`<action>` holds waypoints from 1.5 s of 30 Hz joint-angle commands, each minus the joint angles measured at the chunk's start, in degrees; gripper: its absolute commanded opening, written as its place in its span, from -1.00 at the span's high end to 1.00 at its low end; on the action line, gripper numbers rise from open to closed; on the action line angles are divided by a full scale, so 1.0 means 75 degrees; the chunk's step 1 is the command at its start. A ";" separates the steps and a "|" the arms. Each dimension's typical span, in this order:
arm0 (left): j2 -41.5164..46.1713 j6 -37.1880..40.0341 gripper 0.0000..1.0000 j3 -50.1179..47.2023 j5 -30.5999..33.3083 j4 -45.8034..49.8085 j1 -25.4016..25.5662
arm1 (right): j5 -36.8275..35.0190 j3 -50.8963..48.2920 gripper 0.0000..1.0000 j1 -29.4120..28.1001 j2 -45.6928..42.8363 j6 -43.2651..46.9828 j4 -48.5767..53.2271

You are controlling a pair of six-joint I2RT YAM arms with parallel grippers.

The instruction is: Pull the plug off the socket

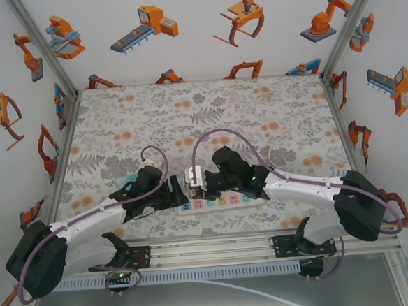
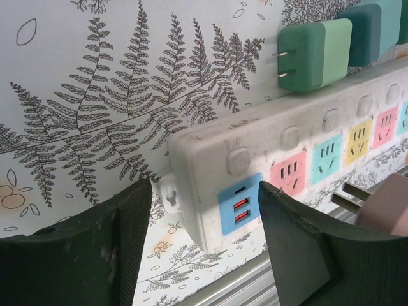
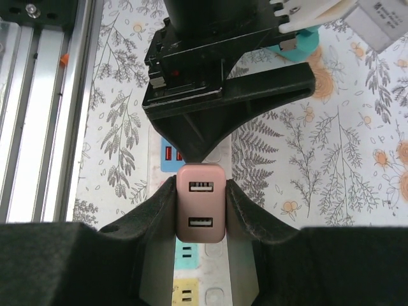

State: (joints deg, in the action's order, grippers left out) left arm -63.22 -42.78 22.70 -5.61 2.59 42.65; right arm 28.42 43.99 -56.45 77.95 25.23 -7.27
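Right tool (image 3: pixel 201 191) is closed on the pink plug (image 3: pixel 200 220), held over the socket strip (image 2: pixel 319 137) on the counter (image 1: pixel 257 107). Left tool (image 2: pixel 205 210), jaws apart, straddles the strip's end. Prongs (image 2: pixel 347 194) look exposed, so the plug is clear of the sockets.

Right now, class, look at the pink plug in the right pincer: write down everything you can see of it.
The pink plug is a small rounded block of smooth-looking matte plastic with two USB ports on its outer face. The right pincer clamps its sides above the white power strip. Its two flat metal prongs show bare; their tips are clear of the sockets.
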 commanded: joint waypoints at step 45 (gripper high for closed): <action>0.2593 0.1625 -0.45 0.1230 0.0055 0.1142 0.0981 | -0.1390 -0.2554 0.10 0.6370 0.0778 -0.9474 -0.2952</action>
State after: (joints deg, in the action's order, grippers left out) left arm -44.18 -32.16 30.13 -5.61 10.61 49.87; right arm 20.01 24.18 -9.06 83.55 -45.58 -29.61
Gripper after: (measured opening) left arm 0.723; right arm 0.422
